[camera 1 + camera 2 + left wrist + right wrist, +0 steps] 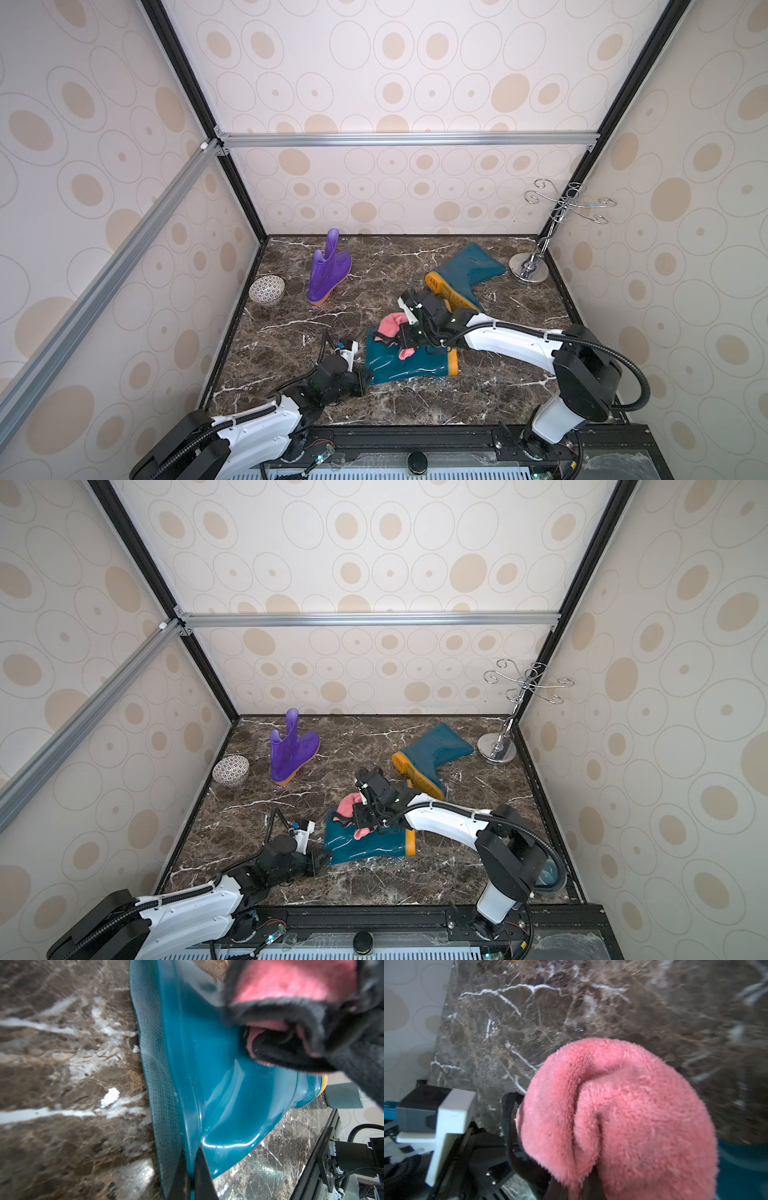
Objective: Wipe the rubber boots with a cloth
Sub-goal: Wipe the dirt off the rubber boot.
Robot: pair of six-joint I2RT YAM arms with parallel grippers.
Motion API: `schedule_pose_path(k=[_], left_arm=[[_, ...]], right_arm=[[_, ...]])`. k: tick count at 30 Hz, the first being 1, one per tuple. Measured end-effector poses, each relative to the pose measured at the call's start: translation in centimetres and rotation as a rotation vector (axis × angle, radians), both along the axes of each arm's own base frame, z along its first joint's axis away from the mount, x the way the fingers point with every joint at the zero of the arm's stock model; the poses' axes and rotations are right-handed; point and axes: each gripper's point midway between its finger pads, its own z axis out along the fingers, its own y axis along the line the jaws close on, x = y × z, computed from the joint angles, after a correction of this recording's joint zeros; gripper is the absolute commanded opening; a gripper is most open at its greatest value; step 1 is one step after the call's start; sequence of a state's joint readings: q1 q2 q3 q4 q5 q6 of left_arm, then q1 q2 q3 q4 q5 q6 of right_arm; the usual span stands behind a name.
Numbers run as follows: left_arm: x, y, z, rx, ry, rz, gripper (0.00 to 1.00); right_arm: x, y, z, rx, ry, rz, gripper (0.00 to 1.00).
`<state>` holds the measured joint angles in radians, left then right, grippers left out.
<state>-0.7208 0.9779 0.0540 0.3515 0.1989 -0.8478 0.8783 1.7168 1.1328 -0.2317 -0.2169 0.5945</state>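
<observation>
the near teal boot (409, 365) lies on its side at the front middle of the desk (511, 386), with its orange sole (454, 361) toward the right arm's side. the left pincer (192, 1148) is clamped tight on the rim of the shaft's mouth, pinning the boot. the right pincer (573, 1188) is closed on a bunched fold of the pink cloth (623, 1115), which rests on the upper side of the shaft. by the look of it, this boot is being wiped now.

to do it well, keep the rim grip firm so the glossy rubber cannot skid. press the cloth flatter rather than balled, and draw long strokes from the mouth toward the sole. the loose tail may snag under the wrist.

the other teal boot (469, 270), near the chrome stand (528, 270), and the purple boot (326, 270), at the back, lie well apart from the cloth.
</observation>
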Motion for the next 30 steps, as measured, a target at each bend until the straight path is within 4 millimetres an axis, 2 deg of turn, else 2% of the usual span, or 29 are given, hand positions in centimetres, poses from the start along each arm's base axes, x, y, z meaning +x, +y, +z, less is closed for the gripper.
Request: schedule_pose_path(k=[3, 7, 12, 17, 19, 25, 28, 30], left_arm=[[0.0, 0.0, 0.1, -0.001, -0.002, 0.001, 0.0], [0.2, 0.0, 0.3, -0.006, -0.011, 0.004, 0.0], [0.2, 0.1, 0.3, -0.003, -0.012, 0.009, 0.0], [0.2, 0.2, 0.3, 0.0, -0.015, 0.013, 0.0], [0.4, 0.1, 0.5, -0.003, -0.022, 0.016, 0.0], [0.7, 0.1, 1.0, -0.013, -0.039, 0.023, 0.0], [0.7, 0.1, 1.2, -0.017, -0.045, 0.025, 0.0], [0.6, 0.1, 1.2, -0.015, -0.043, 0.025, 0.0]], right_arm=[[0.0, 0.9, -1.0, 0.009, 0.034, -0.001, 0.0], [1.0, -1.0, -1.8, -0.066, -0.003, -0.099, 0.0], [3.1, -6.8, -1.7, -0.222, -0.084, -0.261, 0.0], [7.4, -14.2, -1.0, -0.3, -0.091, -0.46, 0.0], [8.4, -16.1, -0.8, -0.311, -0.077, -0.5, 0.0], [7.6, -15.8, 0.8, -0.295, -0.097, -0.459, 0.0], [5.6, -14.9, 0.4, -0.279, -0.103, -0.39, 0.0], [3.5, -13.2, -0.1, -0.268, -0.104, -0.303, 0.0]])
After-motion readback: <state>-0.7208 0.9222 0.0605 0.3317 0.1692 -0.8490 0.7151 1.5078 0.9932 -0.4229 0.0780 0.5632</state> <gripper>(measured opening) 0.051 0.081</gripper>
